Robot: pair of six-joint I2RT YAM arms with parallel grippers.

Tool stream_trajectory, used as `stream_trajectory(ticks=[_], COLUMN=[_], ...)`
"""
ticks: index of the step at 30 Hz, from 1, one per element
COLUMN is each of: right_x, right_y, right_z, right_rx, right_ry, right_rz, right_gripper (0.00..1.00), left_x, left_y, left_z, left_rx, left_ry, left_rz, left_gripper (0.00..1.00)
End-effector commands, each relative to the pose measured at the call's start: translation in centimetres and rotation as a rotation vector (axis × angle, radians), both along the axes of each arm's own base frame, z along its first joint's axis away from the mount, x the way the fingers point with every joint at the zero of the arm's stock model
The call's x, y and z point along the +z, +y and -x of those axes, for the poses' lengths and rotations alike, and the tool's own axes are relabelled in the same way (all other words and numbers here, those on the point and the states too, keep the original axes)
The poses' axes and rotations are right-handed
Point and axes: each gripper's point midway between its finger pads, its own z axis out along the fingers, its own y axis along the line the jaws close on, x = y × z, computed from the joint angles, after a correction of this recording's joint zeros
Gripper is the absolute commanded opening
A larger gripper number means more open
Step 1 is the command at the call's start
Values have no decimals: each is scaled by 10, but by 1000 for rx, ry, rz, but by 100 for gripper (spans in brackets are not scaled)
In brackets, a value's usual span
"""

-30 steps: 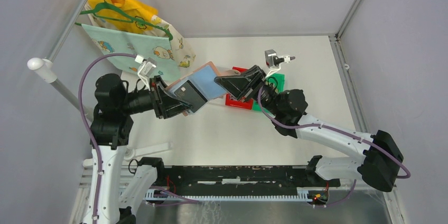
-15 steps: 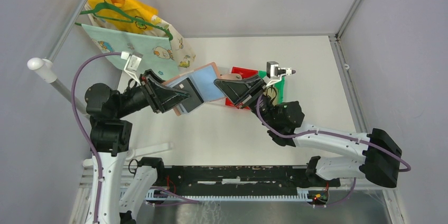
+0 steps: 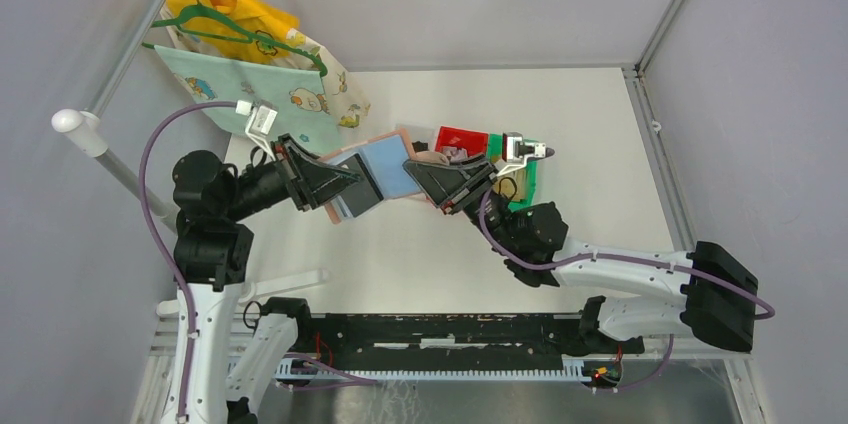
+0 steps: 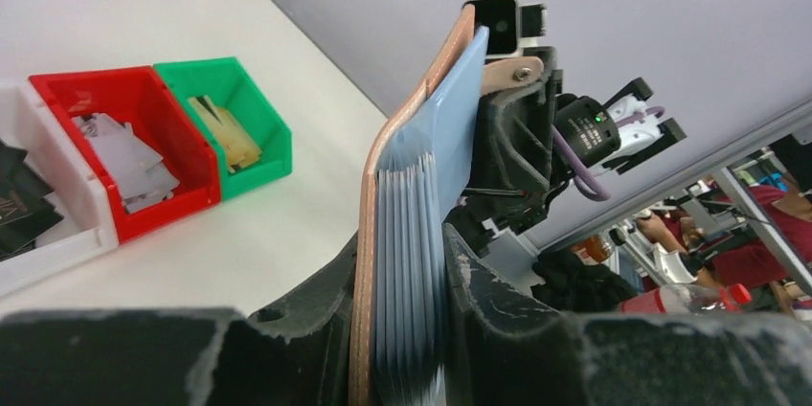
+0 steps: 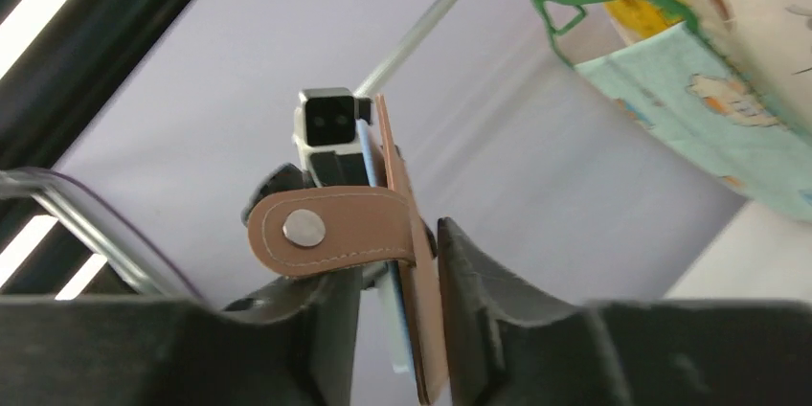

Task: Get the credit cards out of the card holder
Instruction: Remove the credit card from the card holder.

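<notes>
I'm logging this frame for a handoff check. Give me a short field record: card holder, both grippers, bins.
card holder: open, held off the table between both grippers
left gripper: shut on one end
right gripper: around snap-tab end, grip unclear
red bin: pale cards inside
green bin: yellowish cards inside
</notes>
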Motion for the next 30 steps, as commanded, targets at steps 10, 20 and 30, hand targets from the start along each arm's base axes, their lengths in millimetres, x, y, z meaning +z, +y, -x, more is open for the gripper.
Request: stream_trajectory(ticks=[10, 20, 30], right_x=[-47, -57, -92], right_y=[-15, 22, 32], right_z=[-35, -28, -12], right_rx=[101, 345, 550], right_ry=[-272, -549, -620], right_rz=[515, 828, 882], right_gripper=[98, 98, 93], left_x=[-76, -116, -117], left_y=[13, 10, 3], left_z=[-5, 6, 17], left_rx=[-319, -495, -546], left_ry=[-126, -12, -42], left_rz=[-474, -565, -582], left_gripper=[5, 4, 2])
